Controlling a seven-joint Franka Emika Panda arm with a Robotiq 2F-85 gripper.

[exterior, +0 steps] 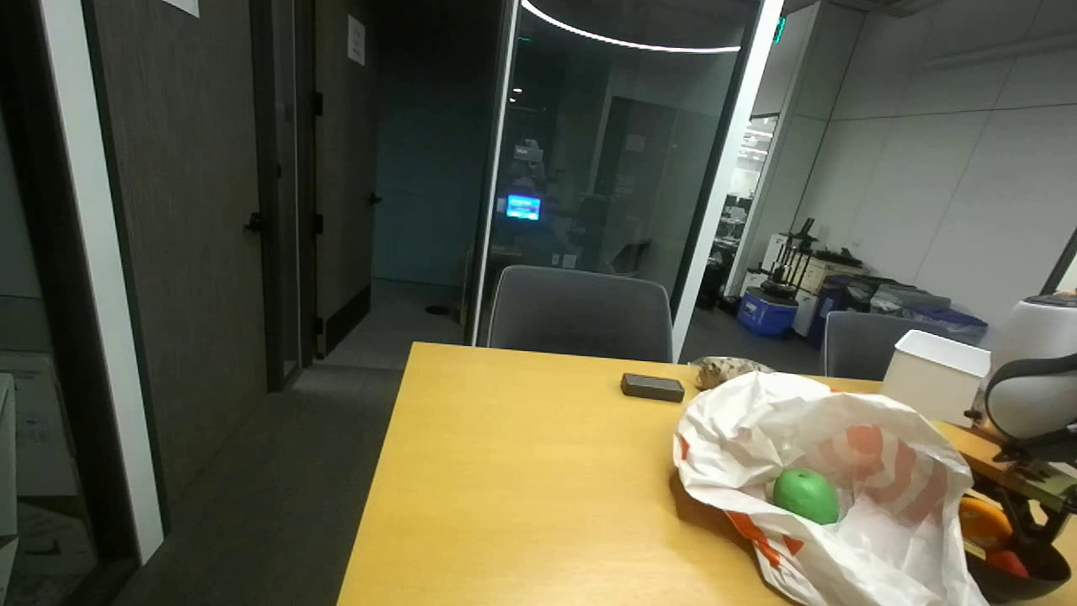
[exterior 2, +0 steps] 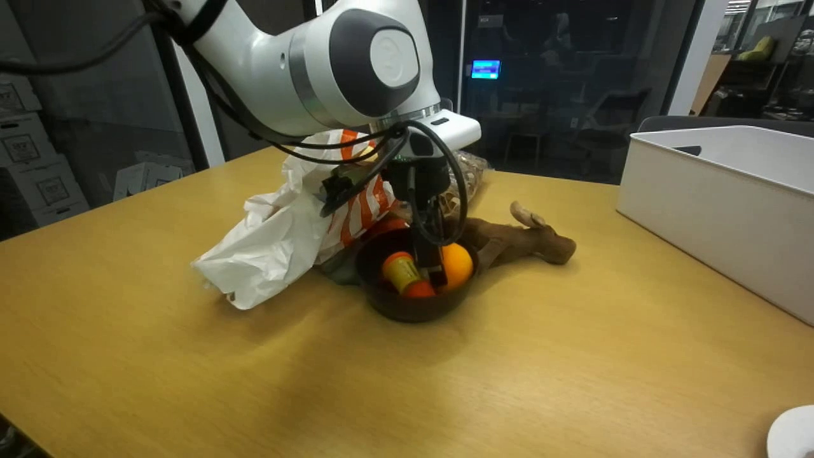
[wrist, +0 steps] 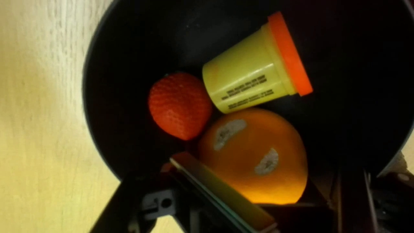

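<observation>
Orange (wrist: 254,147) sits, round and smooth, between parted jaws — dimpled strawberry (wrist: 179,105) alongside.

orange (wrist: 250,155) beside tub (wrist: 249,69) in bowl (exterior 2: 410,312)

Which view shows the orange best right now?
The wrist view: looking down into the bowl, it shows most of the orange, though the jaws hide some. Both exterior views show it small and partly hidden.

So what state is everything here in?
Dark bowl: upright, partly filled
Jaws: open, in the bowl
Orange: in the bowl
Strawberry: in the bowl
Yellow tub: on its side, lid on
Plastic bag: open, crumpled
Green round object: in the bag
Brown toy: lying down
White box: upright, lidless
Blue screen: lit
</observation>
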